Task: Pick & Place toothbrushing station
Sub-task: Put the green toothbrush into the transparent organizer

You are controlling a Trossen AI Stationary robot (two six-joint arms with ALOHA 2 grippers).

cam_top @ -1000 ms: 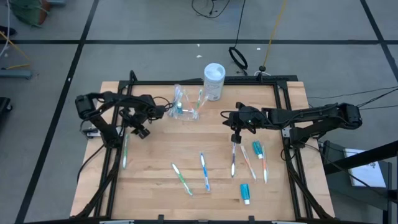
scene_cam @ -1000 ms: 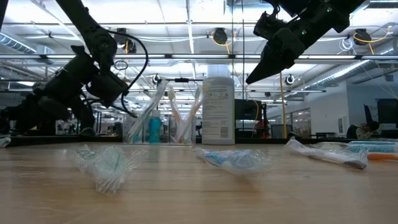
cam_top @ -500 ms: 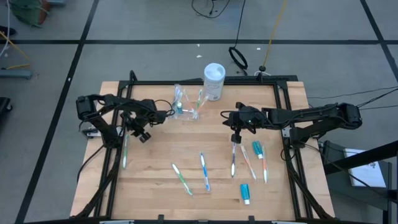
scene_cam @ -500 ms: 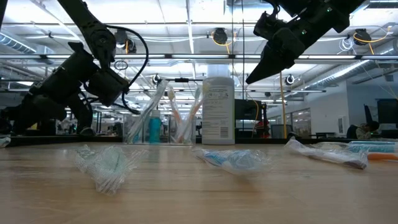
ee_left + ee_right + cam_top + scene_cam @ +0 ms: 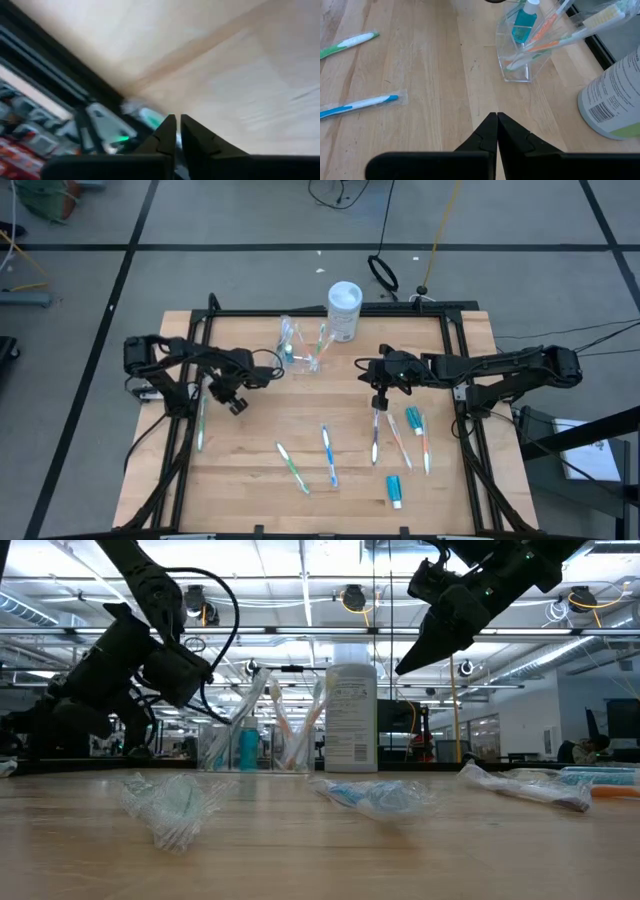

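Note:
The toothbrushing station [image 5: 303, 352], a small clear holder with toothbrushes and a blue tube upright in it, stands on its base at the table's far middle, also in the right wrist view [image 5: 520, 55] and the low view [image 5: 262, 740]. My left gripper [image 5: 258, 375] hangs shut and empty above the table just left of the station; its wrist view shows the fingers together [image 5: 177, 131] over bare wood. My right gripper [image 5: 360, 366] hovers shut to the station's right, pointing toward it [image 5: 496, 125], high above the table [image 5: 400, 668].
A white lidded tub [image 5: 344, 310] stands right behind the station. Several wrapped toothbrushes [image 5: 329, 456] and two small blue tubes [image 5: 394, 490] lie on the near half of the table. One wrapped toothbrush [image 5: 201, 425] lies along the black left rail.
My left gripper has drawn back a little from the station toward the table's near edge, tipping as it went, and its fingers have come together. The station and the right arm have stayed put.

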